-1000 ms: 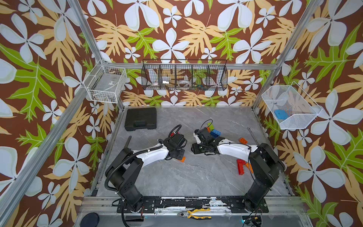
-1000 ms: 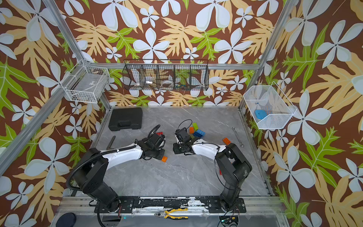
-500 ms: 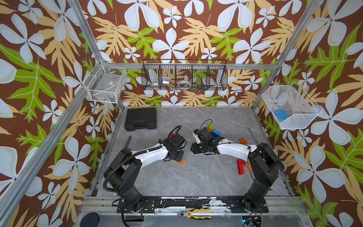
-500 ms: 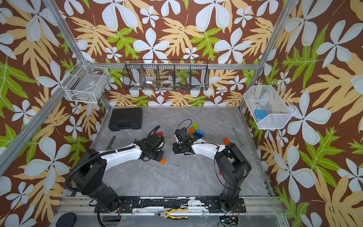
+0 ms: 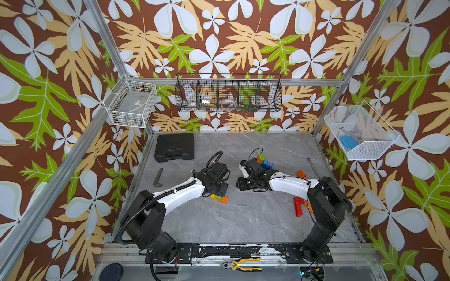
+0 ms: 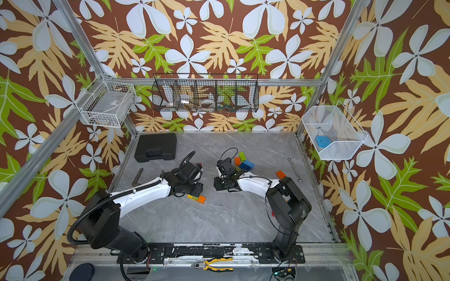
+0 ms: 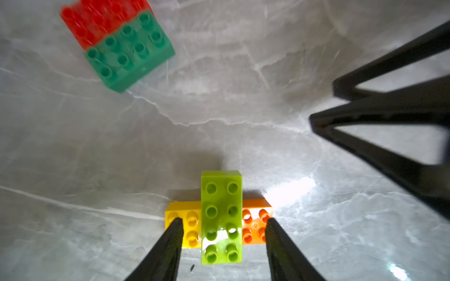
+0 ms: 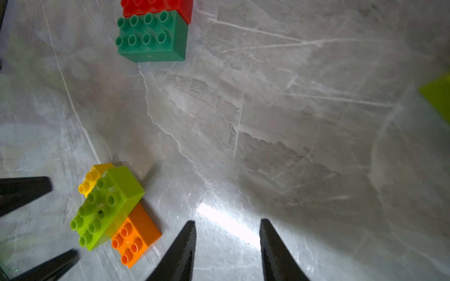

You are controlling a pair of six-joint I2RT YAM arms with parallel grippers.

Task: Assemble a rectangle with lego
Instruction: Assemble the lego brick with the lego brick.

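The lego stack lies on the grey table: a lime brick (image 7: 221,211) sits crosswise on top of a yellow brick (image 7: 192,226) and an orange brick (image 7: 254,226). My left gripper (image 7: 224,220) is open, a finger on each side of the lime brick and not touching it. In a top view the stack (image 5: 219,198) shows just under the left gripper (image 5: 220,191). My right gripper (image 8: 228,221) is open and empty, beside the stack (image 8: 107,206). A dark green brick (image 8: 151,36) and a red brick (image 8: 155,6) lie side by side farther off.
Loose blue, lime and orange bricks (image 5: 266,164) lie behind the right wrist, an orange one (image 5: 301,174) and red ones (image 5: 297,206) at the right. A black case (image 5: 174,147), a metal key (image 5: 158,177) and a wrench (image 5: 313,165) lie on the table.
My left gripper's jaws have spread apart over the stack, which has stayed in place. The right arm has hardly moved.
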